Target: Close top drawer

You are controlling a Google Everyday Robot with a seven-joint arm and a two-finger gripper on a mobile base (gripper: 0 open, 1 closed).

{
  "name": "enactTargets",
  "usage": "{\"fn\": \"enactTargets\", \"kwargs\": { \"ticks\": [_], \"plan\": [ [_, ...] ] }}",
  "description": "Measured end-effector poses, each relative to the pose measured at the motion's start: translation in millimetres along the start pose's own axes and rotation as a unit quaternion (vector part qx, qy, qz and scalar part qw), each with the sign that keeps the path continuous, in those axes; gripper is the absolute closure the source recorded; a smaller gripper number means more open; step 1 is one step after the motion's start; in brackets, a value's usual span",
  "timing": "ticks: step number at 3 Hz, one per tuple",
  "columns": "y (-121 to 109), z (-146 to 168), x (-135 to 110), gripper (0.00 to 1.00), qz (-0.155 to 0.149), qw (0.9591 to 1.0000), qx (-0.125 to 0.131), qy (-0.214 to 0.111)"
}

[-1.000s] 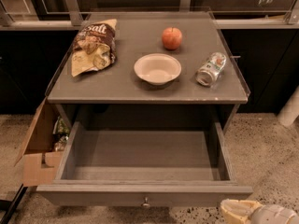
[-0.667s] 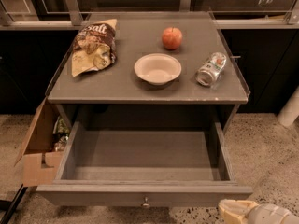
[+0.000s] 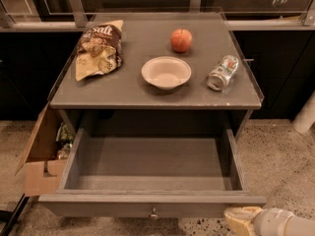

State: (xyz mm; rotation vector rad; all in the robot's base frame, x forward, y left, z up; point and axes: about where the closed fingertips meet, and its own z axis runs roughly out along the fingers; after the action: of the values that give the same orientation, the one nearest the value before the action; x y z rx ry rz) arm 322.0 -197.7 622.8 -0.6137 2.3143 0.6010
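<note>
The gripper [image 3: 242, 220] is seen at the lower right edge; whether it is released or clenched cannot be told. The top drawer [image 3: 152, 162] is pulled wide out, its front and knob [image 3: 154, 213] turned toward 6 o'clock, its long axis laid from 9 to 3. The drawer front's right end lies just beside the gripper, at its 12 o'clock.
</note>
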Motion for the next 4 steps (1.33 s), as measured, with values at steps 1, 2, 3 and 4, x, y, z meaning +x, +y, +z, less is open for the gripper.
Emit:
{"fn": "enactTargets", "kwargs": {
  "ticks": [1, 2, 3, 4],
  "plan": [
    [-5, 10, -2, 1.0, -0.008, 0.9999, -0.01, 0.006],
    [-10, 22, -10, 1.0, -0.021, 0.9995, -0.02, 0.011],
    [-18, 32, -25, 1.0, -0.037, 0.9991, -0.017, 0.008],
    [-17, 31, -24, 1.0, -0.037, 0.9991, -0.017, 0.008]
  ]
}}
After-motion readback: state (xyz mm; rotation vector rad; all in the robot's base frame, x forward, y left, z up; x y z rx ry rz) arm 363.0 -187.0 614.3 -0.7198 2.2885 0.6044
